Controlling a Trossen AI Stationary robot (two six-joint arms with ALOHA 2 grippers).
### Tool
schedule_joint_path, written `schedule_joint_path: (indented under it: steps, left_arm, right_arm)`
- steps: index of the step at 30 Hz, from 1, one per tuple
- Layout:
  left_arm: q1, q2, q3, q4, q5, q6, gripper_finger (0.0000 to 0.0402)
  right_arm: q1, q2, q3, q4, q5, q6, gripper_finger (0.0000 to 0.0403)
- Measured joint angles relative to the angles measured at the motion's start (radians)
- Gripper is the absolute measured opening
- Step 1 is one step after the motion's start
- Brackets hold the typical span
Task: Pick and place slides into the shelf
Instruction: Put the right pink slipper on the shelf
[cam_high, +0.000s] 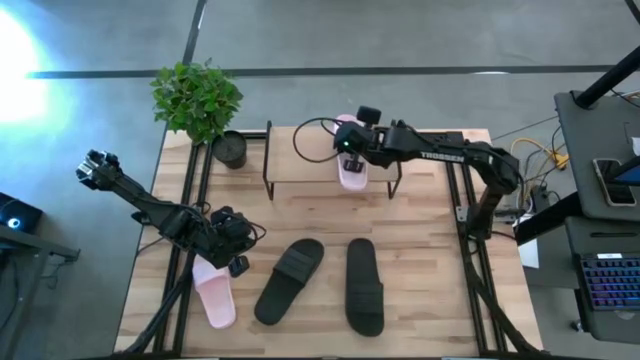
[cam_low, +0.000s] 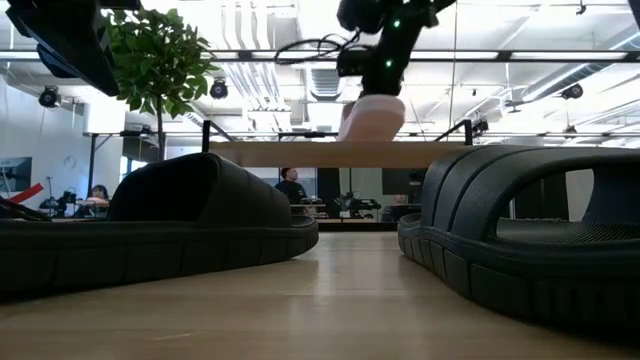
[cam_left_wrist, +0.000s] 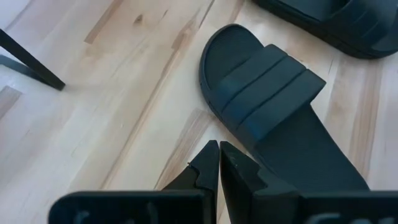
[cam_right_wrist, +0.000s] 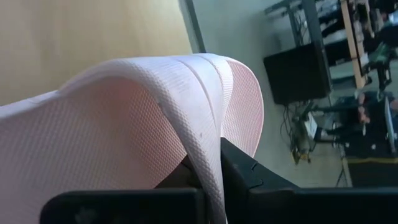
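Now, tabletop (cam_high: 420, 250): pale planks, two black slides (cam_high: 365, 285) near its front edge.
Right gripper (cam_high: 350, 150): clamped on pink slide (cam_high: 351, 172) over shelf (cam_high: 300, 165).
Left gripper (cam_left_wrist: 219, 163): my fingers together, empty.
Room: grey floor.

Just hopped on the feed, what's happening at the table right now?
The right gripper is shut on a pink slide by its strap, holding it over the shelf at the far side of the table. The left gripper is shut and holds nothing; it sits near the front left, over the other pink slide and next to the two black slides, which lie on the tabletop. So one slide is at the shelf and three are still on the table.
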Motion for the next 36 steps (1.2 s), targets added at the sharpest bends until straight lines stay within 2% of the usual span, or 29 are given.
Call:
schedule_joint_path:
  steps: [14, 22, 29, 36]
  left_arm:
    - [0.024, 0.0, 0.0, -0.009, 0.0, 0.001, 0.0]
    - [0.024, 0.0, 0.0, -0.008, 0.0, 0.002, 0.0]
    - [0.024, 0.0, 0.0, -0.008, 0.0, 0.01, 0.0]
    - [0.024, 0.0, 0.0, -0.008, 0.0, 0.026, 0.0]
  right_arm:
    - [-0.025, 0.081, 0.004, 0.001, 0.013, 0.02, 0.0013]
    - [-0.024, 0.048, 0.004, -0.027, 0.001, 0.031, 0.0018]
    - [-0.025, 0.028, 0.029, -0.117, -0.133, 0.123, 0.0083]
    - [-0.025, 0.027, 0.031, -0.171, -0.143, 0.171, 0.0156]
